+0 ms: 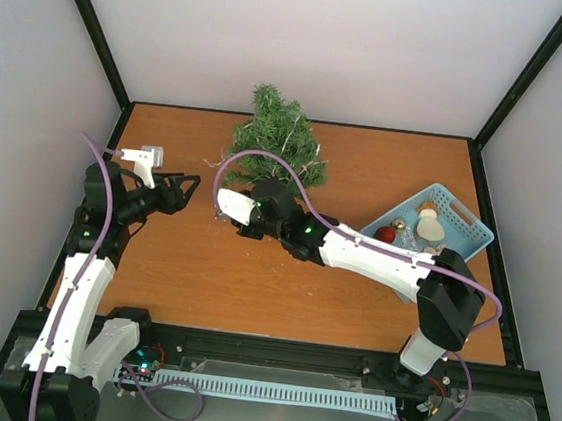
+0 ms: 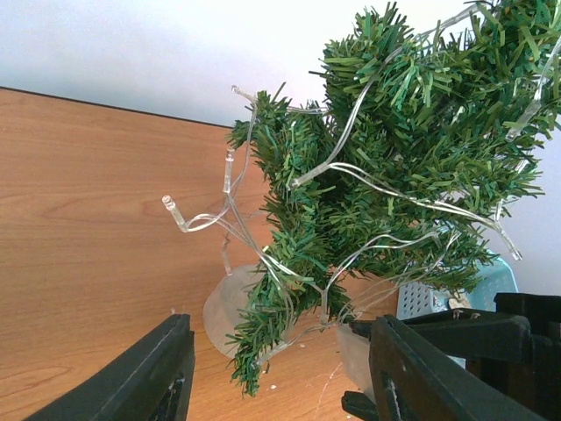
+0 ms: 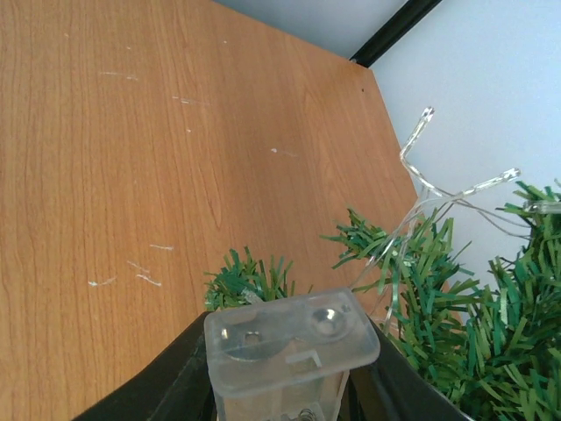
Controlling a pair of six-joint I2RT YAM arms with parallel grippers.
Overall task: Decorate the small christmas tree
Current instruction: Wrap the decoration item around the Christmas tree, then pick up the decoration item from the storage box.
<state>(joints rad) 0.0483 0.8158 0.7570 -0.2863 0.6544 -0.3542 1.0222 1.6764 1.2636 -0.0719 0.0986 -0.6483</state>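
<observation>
The small christmas tree (image 1: pixel 273 141) stands at the back middle of the table, with a clear wire string of tiny lights (image 2: pixel 230 167) draped over its green branches (image 2: pixel 412 149); its pale base (image 2: pixel 226 309) shows under them. My left gripper (image 1: pixel 184 189) hovers left of the tree, open, its fingers (image 2: pixel 140 381) partway apart with the tree's branches beyond them. My right gripper (image 1: pixel 243 223) is held well above the table at the tree's front left, shut on the clear battery box (image 3: pixel 289 346) of the lights.
A light blue basket (image 1: pixel 454 209) with several ornaments, among them a red ball (image 1: pixel 386 234), sits at the right of the wooden table (image 1: pixel 253 288). Black frame posts stand at the back corners.
</observation>
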